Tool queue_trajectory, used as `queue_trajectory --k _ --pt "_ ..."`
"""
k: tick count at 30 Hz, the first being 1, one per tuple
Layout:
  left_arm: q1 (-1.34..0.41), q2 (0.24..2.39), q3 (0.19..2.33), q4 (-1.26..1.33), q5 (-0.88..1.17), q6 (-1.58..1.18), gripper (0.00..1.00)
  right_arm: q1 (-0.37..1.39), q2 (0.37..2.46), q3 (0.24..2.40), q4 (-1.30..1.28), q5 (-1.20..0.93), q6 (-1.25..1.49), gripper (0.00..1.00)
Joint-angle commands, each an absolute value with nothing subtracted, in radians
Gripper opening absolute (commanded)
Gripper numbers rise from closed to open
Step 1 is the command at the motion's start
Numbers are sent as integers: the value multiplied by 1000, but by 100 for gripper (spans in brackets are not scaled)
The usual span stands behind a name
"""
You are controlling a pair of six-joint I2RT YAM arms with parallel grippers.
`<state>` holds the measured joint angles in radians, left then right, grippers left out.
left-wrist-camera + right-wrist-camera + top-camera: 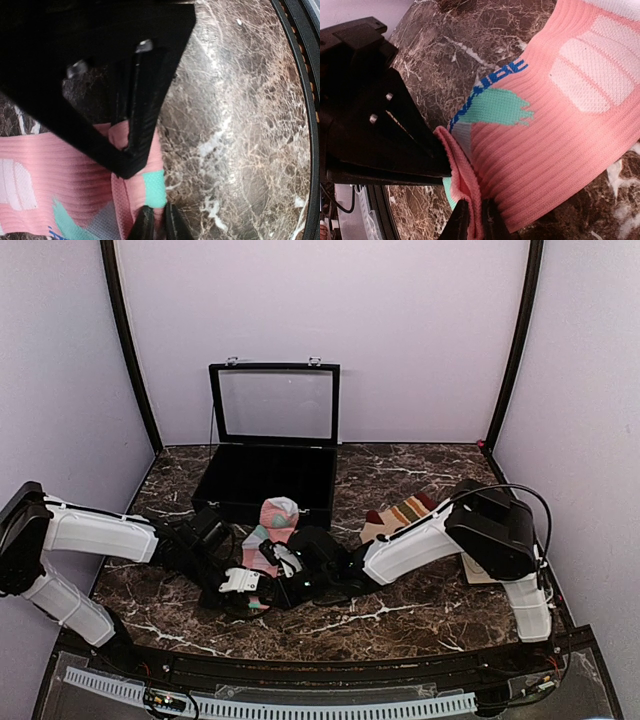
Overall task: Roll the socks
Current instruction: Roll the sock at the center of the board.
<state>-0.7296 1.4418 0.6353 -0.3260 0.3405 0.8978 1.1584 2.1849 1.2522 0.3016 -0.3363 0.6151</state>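
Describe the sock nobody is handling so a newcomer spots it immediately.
Find the open black case at the back of the marble table. Just right of it lies the tan sock. Unlike the pink sock in front of the case, it carries red and olive stripes.

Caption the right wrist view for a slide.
Right gripper pinches the folded edge of the pink sock on the marble table.

One pink mint-patched fabric sock pair (pixel 277 517), one tan striped sock pair (pixel 400 512), one open black case (pixel 262 502), two white robot arms (pixel 95 533).
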Motion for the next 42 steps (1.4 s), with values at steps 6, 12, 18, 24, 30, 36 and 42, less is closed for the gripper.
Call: queue_trajectory --k 6,12,18,24,30,36,42 --pt "-730 1513 622 -428 289 871 5 1156 2157 1182 173 -295 612 19" --pt "-731 1495 650 -516 391 840 4 1145 2058 1070 277 -201 565 33" --pt "-728 1501 667 -584 491 834 5 1135 1911 921 424 -83 461 43" --pt "-688 1528 714 -673 592 853 6 1138 1697 713 660 152 348 92" --pt "-639 1598 762 -736 662 875 6 1020 1645 676 631 205 653 99" --pt "-621 1620 784 -726 666 871 6 932 1675 604 797 -52 590 99" --pt "-621 1634 791 -742 677 892 7 1092 1535 570 734 294 317 99"
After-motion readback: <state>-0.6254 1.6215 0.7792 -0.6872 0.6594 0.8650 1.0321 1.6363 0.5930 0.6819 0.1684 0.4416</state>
